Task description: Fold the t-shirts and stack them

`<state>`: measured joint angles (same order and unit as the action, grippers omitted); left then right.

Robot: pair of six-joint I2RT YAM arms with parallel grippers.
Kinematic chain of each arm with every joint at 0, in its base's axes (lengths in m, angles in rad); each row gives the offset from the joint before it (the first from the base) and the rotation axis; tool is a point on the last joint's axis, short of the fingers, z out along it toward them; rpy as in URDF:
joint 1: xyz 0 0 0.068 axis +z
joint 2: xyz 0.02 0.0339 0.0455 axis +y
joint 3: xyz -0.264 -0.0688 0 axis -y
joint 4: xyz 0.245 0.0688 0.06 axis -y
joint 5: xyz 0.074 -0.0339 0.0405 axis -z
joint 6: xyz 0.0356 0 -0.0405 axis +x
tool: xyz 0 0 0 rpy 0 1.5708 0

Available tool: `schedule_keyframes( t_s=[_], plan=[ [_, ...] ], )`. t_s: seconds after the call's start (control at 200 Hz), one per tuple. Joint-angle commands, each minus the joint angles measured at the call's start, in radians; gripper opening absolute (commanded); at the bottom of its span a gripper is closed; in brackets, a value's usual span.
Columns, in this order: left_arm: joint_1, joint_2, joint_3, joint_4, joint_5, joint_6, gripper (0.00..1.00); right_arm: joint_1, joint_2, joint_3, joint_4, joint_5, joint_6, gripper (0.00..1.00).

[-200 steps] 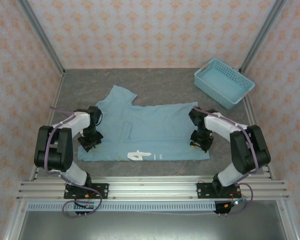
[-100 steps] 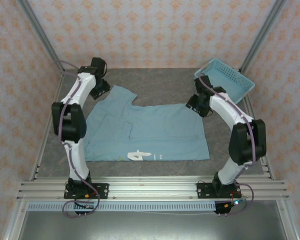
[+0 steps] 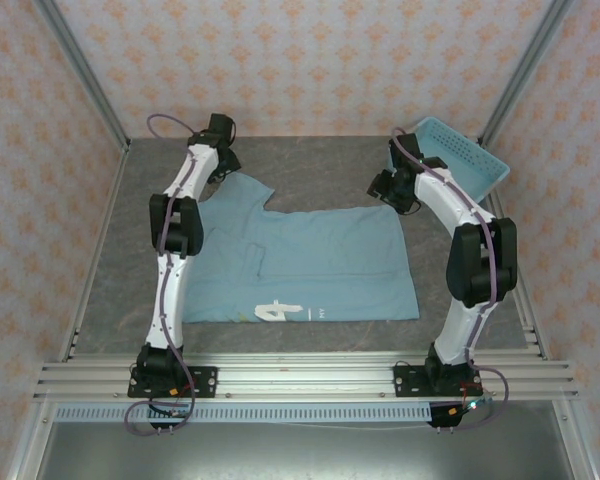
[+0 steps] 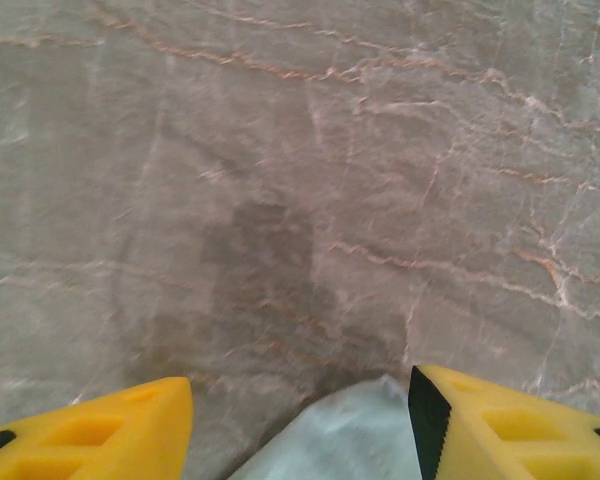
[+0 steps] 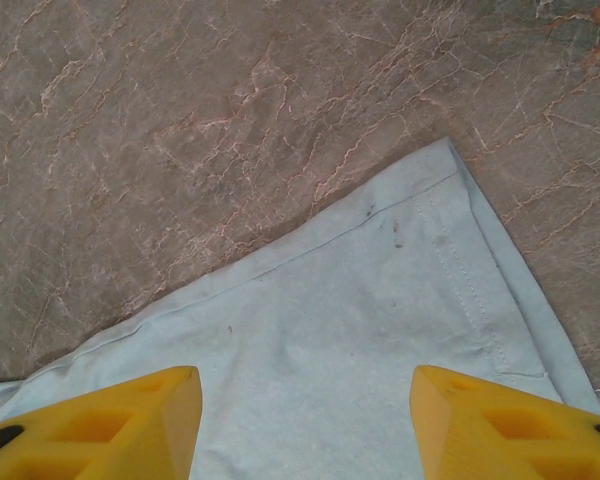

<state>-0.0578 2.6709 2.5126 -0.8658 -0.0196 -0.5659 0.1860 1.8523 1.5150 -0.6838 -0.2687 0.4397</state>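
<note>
The light blue t-shirt (image 3: 310,265) lies flat mid-desk (image 3: 310,160), while the left tool (image 4: 300,385) at its 11 o'clock sleeve tip and the right tool (image 5: 305,375) at its 1 o'clock corner hover with jaws spread and empty, probably placed to pinch the far edge for a fold.

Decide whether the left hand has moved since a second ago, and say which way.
Yes. The left hand has moved away from the front rail, going from the near left edge of the shirt to its far sleeve.
</note>
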Motion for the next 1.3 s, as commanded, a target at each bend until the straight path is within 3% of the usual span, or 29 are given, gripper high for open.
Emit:
schedule_keyframes(
  t_s=[0.0,0.265,0.46,0.631,0.891,1.296],
  plan=[
    [-0.024,0.031,0.059,0.042,-0.052,0.026,0.61,-0.008,-0.014,-0.008,-0.018,-0.007,-0.017,0.57],
    [-0.057,0.087,0.083,-0.095,-0.075,0.018,0.58,-0.02,-0.005,-0.035,-0.015,0.021,-0.011,0.57],
    [-0.06,0.091,0.065,-0.14,-0.024,0.015,0.28,-0.024,0.083,0.037,-0.093,0.145,0.038,0.57],
    [-0.068,0.054,0.064,-0.131,-0.006,0.026,0.0,-0.025,0.152,0.065,-0.052,0.199,0.099,0.57],
    [-0.082,-0.063,0.026,-0.098,0.004,0.037,0.0,-0.027,0.248,0.134,0.023,0.276,0.106,0.55],
    [-0.081,-0.114,0.011,-0.115,0.033,0.037,0.0,-0.031,0.372,0.227,-0.046,0.283,0.119,0.43]
  ],
)
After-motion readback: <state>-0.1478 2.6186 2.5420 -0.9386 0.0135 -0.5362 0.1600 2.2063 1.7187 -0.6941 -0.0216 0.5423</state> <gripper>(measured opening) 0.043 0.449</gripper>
